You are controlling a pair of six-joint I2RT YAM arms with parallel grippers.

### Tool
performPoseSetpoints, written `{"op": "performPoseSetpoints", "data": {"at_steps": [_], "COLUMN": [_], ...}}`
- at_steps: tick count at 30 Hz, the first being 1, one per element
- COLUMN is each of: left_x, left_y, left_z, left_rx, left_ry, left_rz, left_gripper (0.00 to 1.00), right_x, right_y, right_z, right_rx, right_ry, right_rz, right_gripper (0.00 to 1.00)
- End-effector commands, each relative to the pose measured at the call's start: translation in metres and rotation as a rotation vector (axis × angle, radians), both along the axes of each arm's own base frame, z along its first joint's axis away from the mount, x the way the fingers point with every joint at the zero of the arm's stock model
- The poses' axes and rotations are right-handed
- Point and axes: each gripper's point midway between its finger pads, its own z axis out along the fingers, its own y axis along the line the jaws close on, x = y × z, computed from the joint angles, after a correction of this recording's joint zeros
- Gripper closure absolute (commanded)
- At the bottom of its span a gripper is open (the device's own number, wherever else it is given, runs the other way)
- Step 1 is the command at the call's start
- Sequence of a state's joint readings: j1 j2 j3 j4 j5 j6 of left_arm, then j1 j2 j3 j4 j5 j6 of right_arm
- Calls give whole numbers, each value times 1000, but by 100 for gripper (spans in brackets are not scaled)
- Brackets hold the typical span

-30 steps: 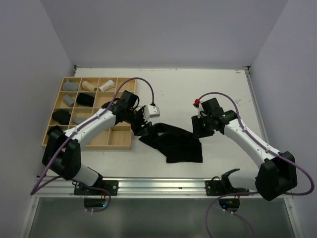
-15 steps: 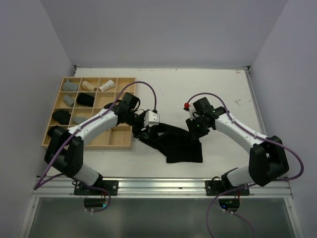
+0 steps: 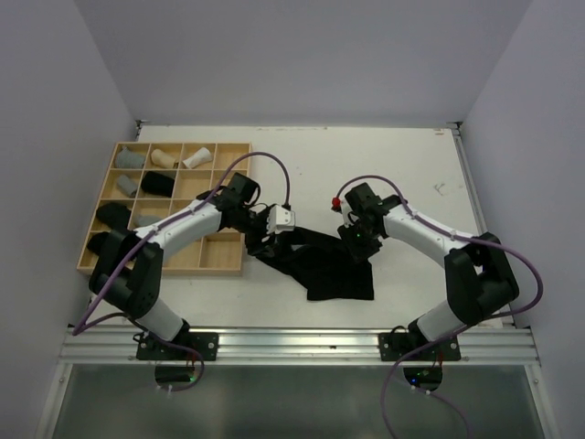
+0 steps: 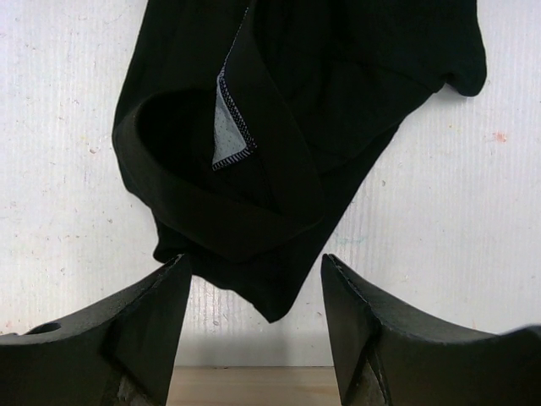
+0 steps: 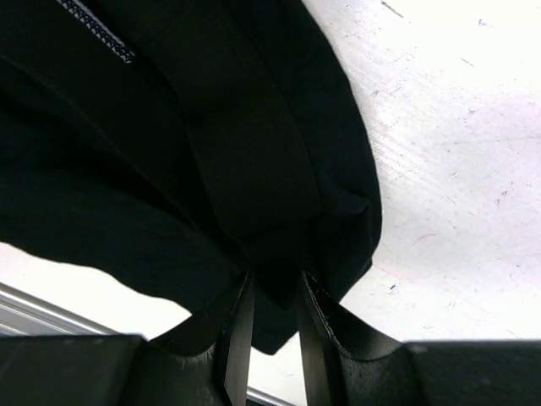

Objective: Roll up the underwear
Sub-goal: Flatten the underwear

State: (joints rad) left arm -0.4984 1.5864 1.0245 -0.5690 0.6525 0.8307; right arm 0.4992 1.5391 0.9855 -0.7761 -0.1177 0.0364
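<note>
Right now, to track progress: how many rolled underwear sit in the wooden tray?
7. Top-row grey roll, beige roll, white roll; second-row grey roll, second-row black roll; third-row black roll, third-row grey roll. The left arm covers lower compartments, so more may be hidden.

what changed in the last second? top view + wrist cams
The right gripper came down onto the right edge of the black underwear, and its fingers narrowed around a fold there. The left gripper barely shifted and is open astride the cloth's left corner. The underwear and the rolls in the tray stayed put.
</note>
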Motion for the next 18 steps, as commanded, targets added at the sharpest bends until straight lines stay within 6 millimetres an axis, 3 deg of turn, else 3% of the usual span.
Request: {"op": "performPoseSetpoints", "data": {"at_steps": [1,6,11,15,16,18], "left_x": [12,15,13,3,-5,0], "left_y": [-7,-10,-15,-13,-7,-8], "left_z": [5,-2,-7,-4,-12,-5], "left_rx": [-41,-47,-54,-61,-49,-62], "left_ry": [-57,-62,-67,-108,-107,-192], "left_rz": [-23,-41,-111,-153,-159,-158], "left_gripper": [34,35,38,40,41,41], "right_x": [10,11,15,16,16,15], "right_y": [-2,-7,-13,-12,-12,-13], "right_z": [7,3,6,11,11,11], "right_rx": [-33,-69,-99,-90,-89,-89], "right_ry": [-26,-18,-40,-58,-59,-59], "right_rz": [-15,-18,-35,-46,-45,-48], "right_gripper": [69,75,100,100,100,100]}}
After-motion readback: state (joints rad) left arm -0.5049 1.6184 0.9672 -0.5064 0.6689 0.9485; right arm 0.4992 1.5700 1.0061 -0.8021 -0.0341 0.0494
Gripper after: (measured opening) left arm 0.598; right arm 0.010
